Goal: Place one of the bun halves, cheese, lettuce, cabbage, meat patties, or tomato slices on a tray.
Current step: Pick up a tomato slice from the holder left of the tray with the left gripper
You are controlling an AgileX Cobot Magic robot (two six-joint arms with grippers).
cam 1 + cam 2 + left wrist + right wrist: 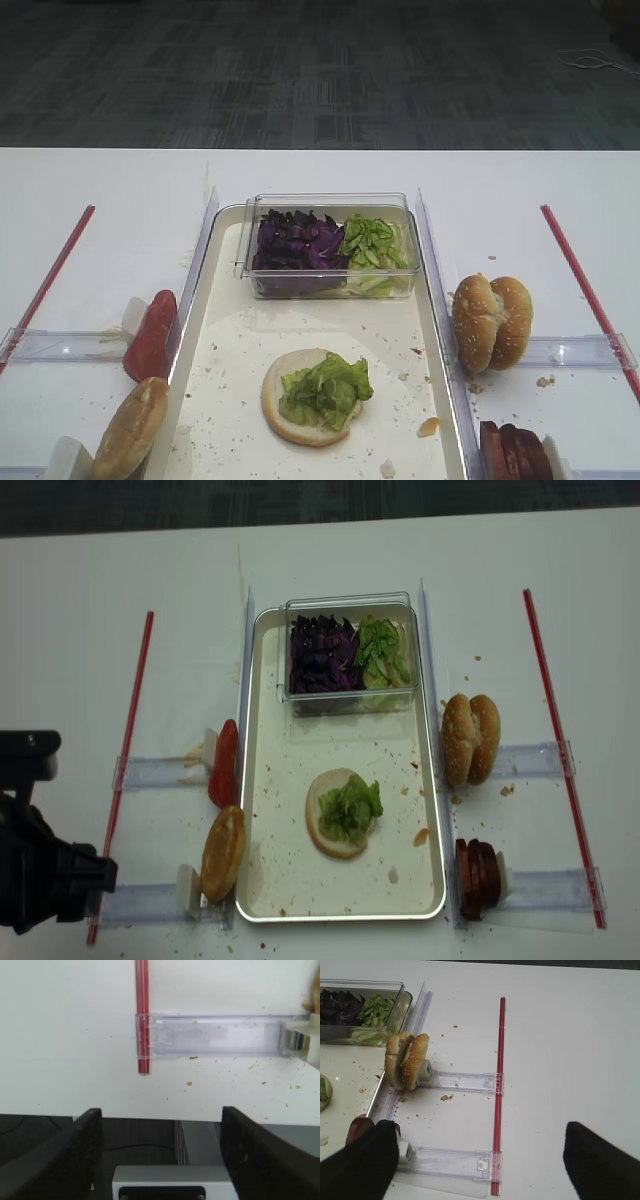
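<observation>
The cream tray [240,380] holds a bun half [300,428], cut face up, topped with lettuce [325,390]. Purple cabbage [295,240] and more lettuce [372,245] fill a clear box [330,285] at the tray's far end. Tomato slices [150,335] and a bun half [130,428] stand on edge left of the tray. Two bun halves [406,1060] and meat patties [515,452] stand to its right. No cheese shows. My right gripper [480,1125] is open and empty. My left gripper [160,1120] is open and empty at the table's front edge.
Red strips [585,285] [50,275] run along both sides of the table, joined to clear plastic rails [465,1081] [215,1035] that carry the food. Crumbs lie over the tray and table. The left arm [40,880] sits at the near left corner.
</observation>
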